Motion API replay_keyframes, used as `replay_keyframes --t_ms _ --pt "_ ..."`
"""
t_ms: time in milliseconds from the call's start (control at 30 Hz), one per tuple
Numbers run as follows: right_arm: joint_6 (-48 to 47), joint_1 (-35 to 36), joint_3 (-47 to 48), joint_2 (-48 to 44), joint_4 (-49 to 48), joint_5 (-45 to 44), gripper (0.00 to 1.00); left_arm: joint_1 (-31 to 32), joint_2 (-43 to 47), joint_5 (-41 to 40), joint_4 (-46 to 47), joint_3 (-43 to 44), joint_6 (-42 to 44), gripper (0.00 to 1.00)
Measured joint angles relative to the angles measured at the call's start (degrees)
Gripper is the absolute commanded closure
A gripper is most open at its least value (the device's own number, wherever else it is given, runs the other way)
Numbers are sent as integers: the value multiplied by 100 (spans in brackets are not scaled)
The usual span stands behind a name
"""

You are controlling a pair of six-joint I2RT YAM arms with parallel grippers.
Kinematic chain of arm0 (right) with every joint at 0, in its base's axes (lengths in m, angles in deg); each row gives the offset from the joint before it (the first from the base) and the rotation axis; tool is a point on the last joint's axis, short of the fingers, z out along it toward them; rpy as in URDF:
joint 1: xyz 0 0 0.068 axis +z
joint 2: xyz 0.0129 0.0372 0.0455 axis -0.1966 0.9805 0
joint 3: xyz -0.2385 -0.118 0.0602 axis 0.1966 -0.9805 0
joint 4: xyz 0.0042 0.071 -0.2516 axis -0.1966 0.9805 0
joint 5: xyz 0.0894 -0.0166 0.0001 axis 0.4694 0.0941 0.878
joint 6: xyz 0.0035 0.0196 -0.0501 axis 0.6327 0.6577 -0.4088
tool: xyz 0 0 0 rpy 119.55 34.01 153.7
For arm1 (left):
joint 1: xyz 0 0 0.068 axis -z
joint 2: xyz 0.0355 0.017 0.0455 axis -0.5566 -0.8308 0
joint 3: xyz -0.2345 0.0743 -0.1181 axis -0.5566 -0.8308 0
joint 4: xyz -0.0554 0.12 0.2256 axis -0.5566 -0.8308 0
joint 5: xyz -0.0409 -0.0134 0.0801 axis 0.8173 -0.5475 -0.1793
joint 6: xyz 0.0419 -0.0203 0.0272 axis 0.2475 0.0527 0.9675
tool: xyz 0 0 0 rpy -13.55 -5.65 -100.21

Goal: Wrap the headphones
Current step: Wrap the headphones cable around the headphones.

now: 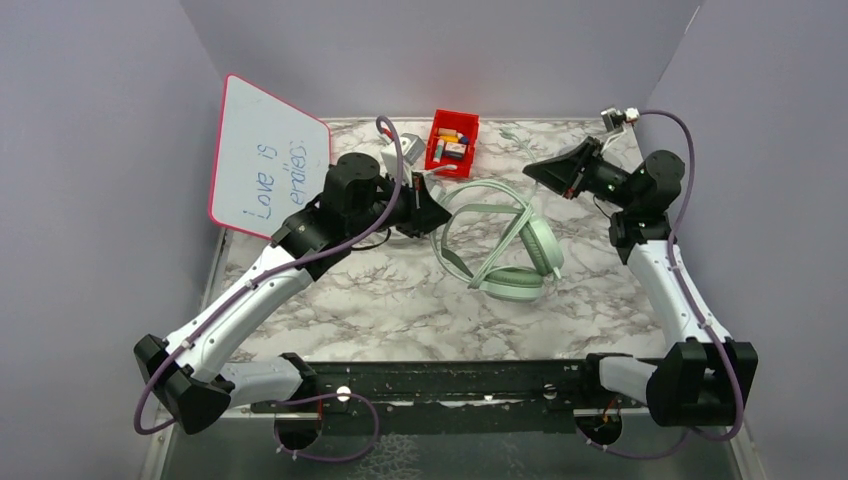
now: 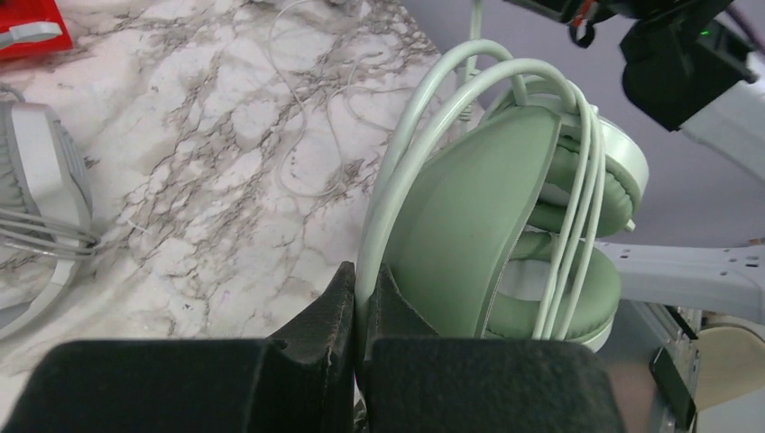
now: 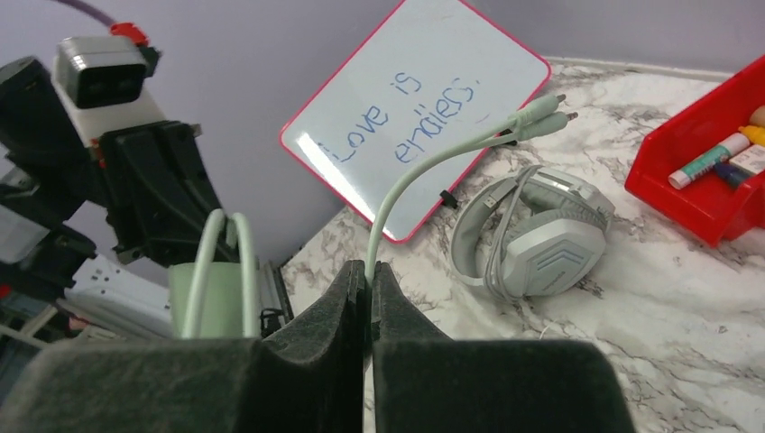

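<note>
Ok so here's where I'm at with the wrap: the mint-green headset [image 1: 515, 262] is held up in the air between the two arms, long axis running diagonally from the crown of the headband by my left arm down to the ear cups nearer the middle. My left fingers [image 2: 347, 298] are pressed together on the pale green hoop at the crown. From the left wrist cam it might be a cable strand lying along the hoop instead, I honestly can't tell, but either way that side is pinned. My right fingers [image 3: 356, 289] are squeezed shut on the green cable [image 3: 406, 176] close to its free end, with only a short tail poking out past them, ending in two plugs [image 3: 541, 110]. The right arm sits just to the right of the headset, holding only its cable, so the left is clearly the nearer one and is the anchor. I'd guess the next move hinges on swinging that tail back across toward the ear cups, where a few strands already run over the cup. Counts: two headsets I can actually see, the mint one and a grey-white headset [image 3: 541, 244] lying near the whiteboard [image 3: 415, 117]; I can't make out a third. One red bin [image 3: 695, 203] of small bits at the back, one whiteboard, two arms.
</note>
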Motion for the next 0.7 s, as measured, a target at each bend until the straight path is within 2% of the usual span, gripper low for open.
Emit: replay_keyframes --t_ms 200,433,700 --pt "-201 0 -2 -468 -223 474 94 0 -7 -190 -179 -144 212 100" --pt "-24 0 -321 -1064 -848 529 93 0 -7 -337 -181 -271 221 100" --pt "782 166 -140 -520 -1965 1550 88 15 -219 -260 -175 -271 210 100"
